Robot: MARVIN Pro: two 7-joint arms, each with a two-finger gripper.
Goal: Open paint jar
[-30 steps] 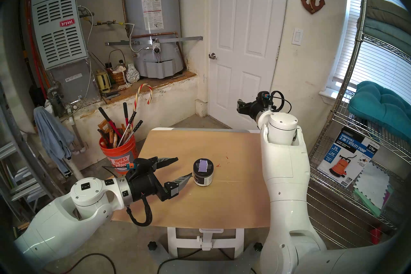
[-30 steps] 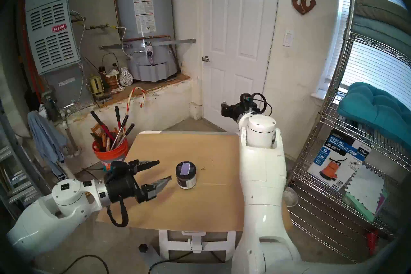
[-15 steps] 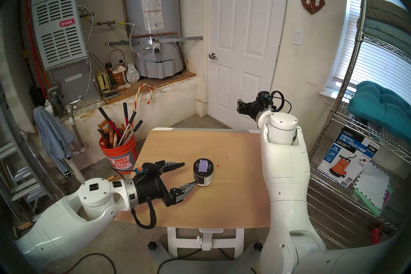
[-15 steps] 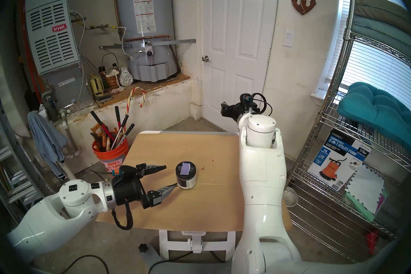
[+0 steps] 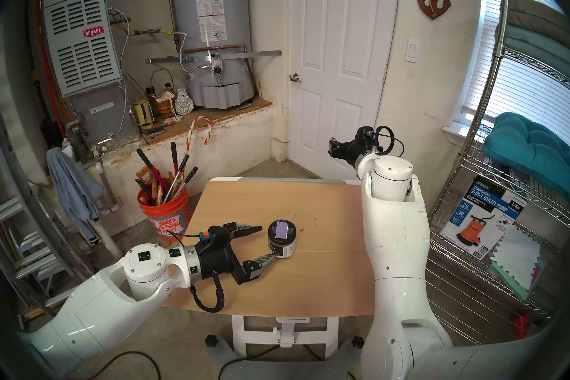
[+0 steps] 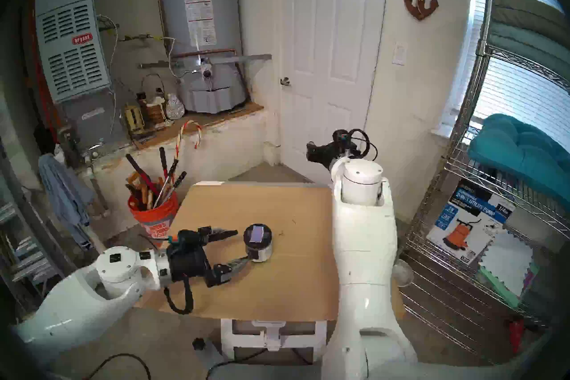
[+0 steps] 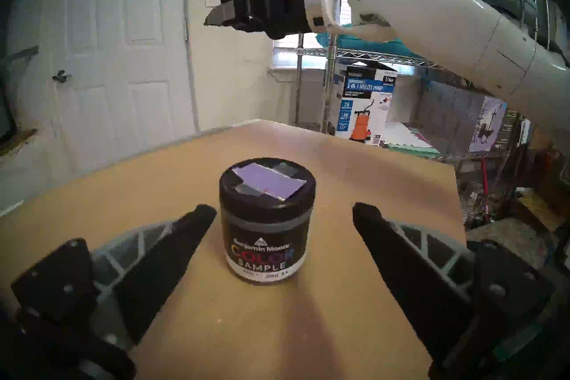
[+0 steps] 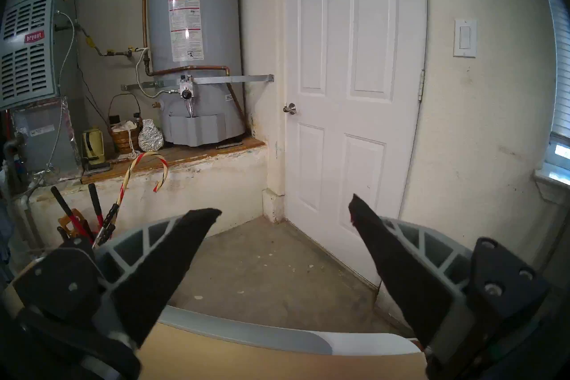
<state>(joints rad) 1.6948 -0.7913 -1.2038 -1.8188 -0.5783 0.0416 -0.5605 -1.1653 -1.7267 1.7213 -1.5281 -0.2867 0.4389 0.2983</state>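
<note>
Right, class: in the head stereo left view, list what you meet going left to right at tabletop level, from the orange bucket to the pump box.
orange bucket → left gripper → paint jar → red paint flecks → right arm → pump box

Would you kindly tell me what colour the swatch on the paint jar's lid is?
Lavender, on the black lid of the paint jar; clearest in the left wrist view.

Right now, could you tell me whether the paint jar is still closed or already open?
Closed. The black lid sits level on the paint jar, which stands upright on the table.
</note>
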